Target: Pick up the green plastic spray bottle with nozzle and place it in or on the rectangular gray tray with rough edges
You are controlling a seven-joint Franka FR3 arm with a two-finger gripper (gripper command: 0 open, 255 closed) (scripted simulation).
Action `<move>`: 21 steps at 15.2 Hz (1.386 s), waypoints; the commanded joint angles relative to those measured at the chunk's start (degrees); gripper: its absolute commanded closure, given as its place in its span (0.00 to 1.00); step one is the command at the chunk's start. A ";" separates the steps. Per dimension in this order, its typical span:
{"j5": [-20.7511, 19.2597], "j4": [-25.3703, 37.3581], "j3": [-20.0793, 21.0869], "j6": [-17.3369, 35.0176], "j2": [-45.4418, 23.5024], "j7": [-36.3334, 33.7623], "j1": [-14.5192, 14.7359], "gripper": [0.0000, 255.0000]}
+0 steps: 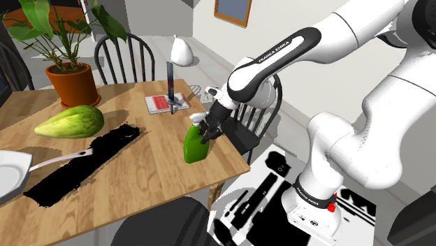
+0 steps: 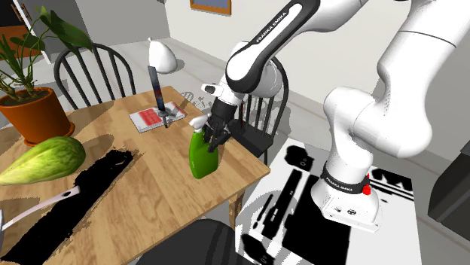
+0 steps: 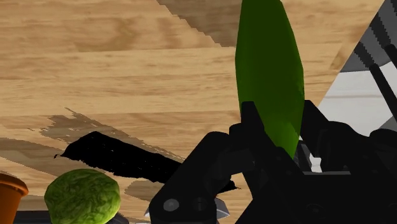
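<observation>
A: Gripper (image 1: 207, 131)?
B: Pinching the green spray bottle (image 1: 193, 147) at its neck. The body hangs downward, slightly tilted, over the bench (image 1: 161, 175) near its corner. Can't tell if the base is clear of the wood.
A: Target?
B: Black rough-edged tray (image 1: 105, 152), lying flat and diagonal, well apart toward the shoulder view's left. The carry should go that way.
A: Beyond?
B: Potted plant (image 1: 70, 80), chairs (image 1: 122, 56), pale walls.
</observation>
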State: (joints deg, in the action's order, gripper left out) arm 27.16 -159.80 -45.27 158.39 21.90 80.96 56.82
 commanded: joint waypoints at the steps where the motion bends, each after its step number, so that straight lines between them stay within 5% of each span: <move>1: -1.93 0.04 1.97 -1.22 1.07 -1.96 -2.18 1.00; 10: -9.48 1.83 9.79 -8.82 6.65 -10.29 -10.65 1.00; 21: -14.10 5.96 15.13 -18.12 11.96 -16.86 -15.51 1.00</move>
State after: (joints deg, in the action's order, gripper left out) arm 13.33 -154.35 -30.50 141.11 33.54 64.59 41.57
